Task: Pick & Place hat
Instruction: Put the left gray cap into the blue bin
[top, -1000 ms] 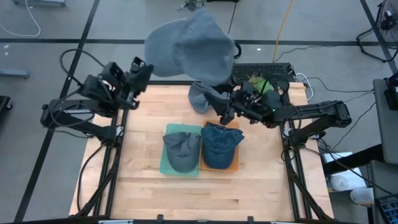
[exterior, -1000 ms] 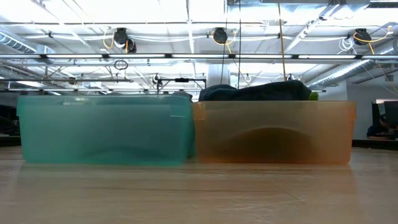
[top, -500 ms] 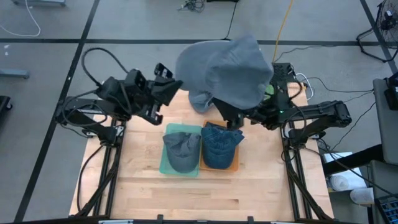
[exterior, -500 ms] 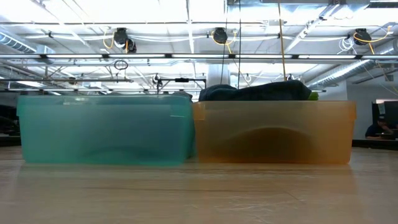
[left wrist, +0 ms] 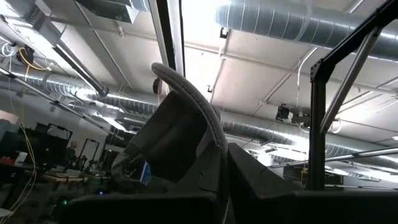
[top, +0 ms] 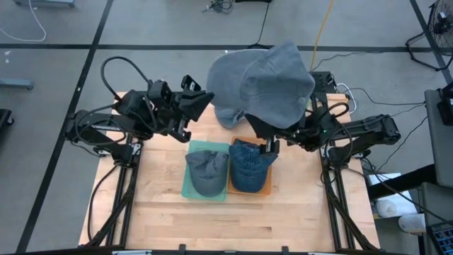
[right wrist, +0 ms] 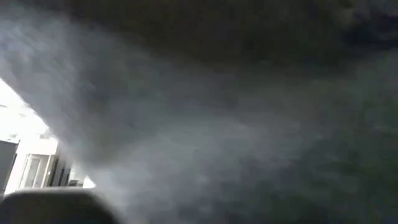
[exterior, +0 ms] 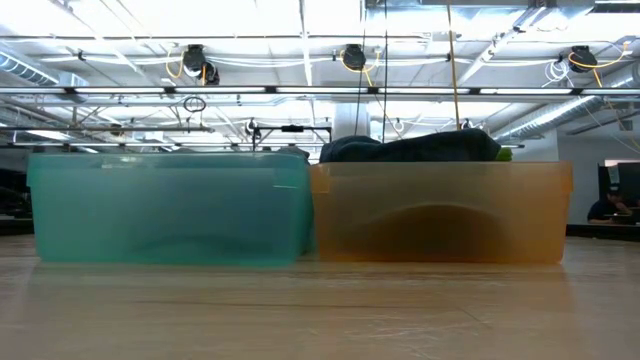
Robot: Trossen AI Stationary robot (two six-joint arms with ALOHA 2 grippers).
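Note:
A large grey hat (top: 263, 79) hangs high over the table's far middle, with my left gripper (top: 204, 103) shut on it at its left side. In the left wrist view the hat's brim (left wrist: 186, 93) rises from between the fingers. My right arm (top: 340, 133) reaches in under the hat from the right. The hat covers its gripper, and grey cloth (right wrist: 236, 137) fills the right wrist view. Another grey hat (top: 225, 115) lies on the table's far part, partly hidden by the lifted one. My left gripper pinches the hat's brim at its edge (left wrist: 212, 142) between its two fingers. The fingers come from the table's left and slant upward. The hat is lifted clear of the table and stands up and away from the fingers toward the right arm.
A teal bin (top: 190, 185) holds a grey hat (top: 207, 172) and an orange bin (top: 267, 188) beside it holds a dark blue hat (top: 249, 166), both at mid-table. In the low view the teal bin (exterior: 170, 205) and orange bin (exterior: 440, 210) stand side by side. Bare wood lies toward the near edge.
My left gripper has carried the grey hat toward the table's right, and the hat now hangs over my right gripper, which was in plain sight before. The right wrist has tipped upward beneath the hat.

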